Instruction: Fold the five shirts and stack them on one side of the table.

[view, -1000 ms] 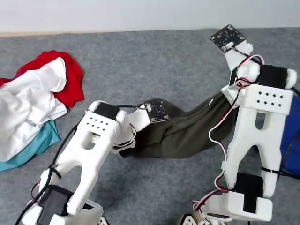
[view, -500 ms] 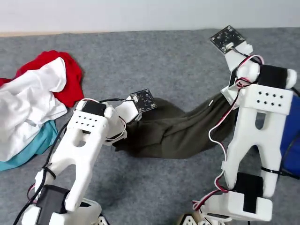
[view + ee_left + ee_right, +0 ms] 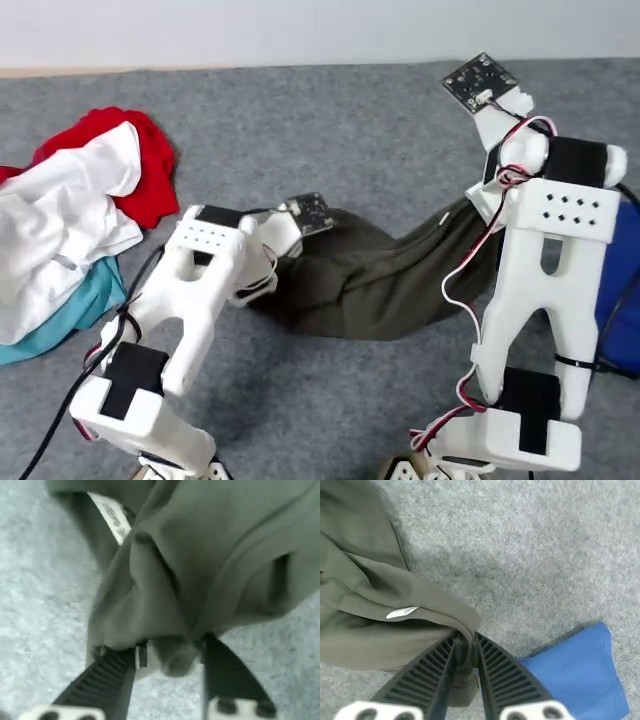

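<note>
An olive shirt (image 3: pixel 390 285) lies bunched across the middle of the grey table (image 3: pixel 300 120). My left gripper (image 3: pixel 170 656) is closing on a fold at the shirt's left end, and the cloth bulges between its fingers (image 3: pixel 112 677). At the shirt's right end my right gripper (image 3: pixel 465 647) is shut on the hem, close to a white label (image 3: pixel 402 612). The left arm (image 3: pixel 200 290) and the right arm (image 3: pixel 545 270) stand over those two ends. A blue shirt (image 3: pixel 575 680) lies just beyond the right gripper, at the table's right edge (image 3: pixel 620 290).
At the table's left a red shirt (image 3: pixel 150 170), a white shirt (image 3: pixel 60 240) and a teal shirt (image 3: pixel 70 310) lie in a crumpled heap. Bare grey cloth stretches along the back of the table.
The left arm has drawn back to the left. The right arm has hardly moved.
</note>
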